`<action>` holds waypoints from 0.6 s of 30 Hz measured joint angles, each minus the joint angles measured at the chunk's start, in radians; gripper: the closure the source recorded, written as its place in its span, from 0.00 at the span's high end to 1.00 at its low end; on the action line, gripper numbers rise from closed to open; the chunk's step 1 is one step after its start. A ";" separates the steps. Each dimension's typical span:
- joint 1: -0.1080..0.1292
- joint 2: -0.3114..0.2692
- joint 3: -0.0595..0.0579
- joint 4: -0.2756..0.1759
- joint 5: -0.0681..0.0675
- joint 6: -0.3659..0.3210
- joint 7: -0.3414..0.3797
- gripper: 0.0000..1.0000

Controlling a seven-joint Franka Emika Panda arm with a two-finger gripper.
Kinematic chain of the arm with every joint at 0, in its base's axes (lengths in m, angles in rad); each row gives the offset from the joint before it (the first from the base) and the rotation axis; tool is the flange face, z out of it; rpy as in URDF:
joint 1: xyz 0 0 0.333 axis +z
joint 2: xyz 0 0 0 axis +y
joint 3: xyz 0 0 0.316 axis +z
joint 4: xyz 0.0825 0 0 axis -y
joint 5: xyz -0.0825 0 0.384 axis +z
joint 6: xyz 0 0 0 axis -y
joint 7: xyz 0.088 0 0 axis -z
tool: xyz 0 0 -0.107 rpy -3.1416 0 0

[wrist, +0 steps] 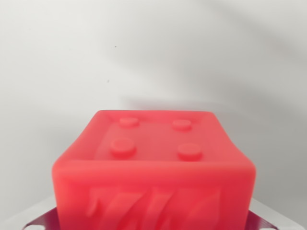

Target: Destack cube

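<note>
— Camera on the wrist sits low, right by the red plastic cube. Where is it?

— Bottom middle, four round bumps on top. I cannot tell how the jaws stand.

Glossy red plastic cube

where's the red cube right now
The red cube fills the lower centre of the wrist view, studded top face up, close to the camera, with metal gripper parts showing at its lower corners.
</note>
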 joint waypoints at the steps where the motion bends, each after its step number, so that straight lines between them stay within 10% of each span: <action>1: -0.001 0.006 0.001 0.001 0.000 0.004 0.000 0.00; 18: -0.019 0.077 0.019 0.020 0.000 0.057 -0.001 0.00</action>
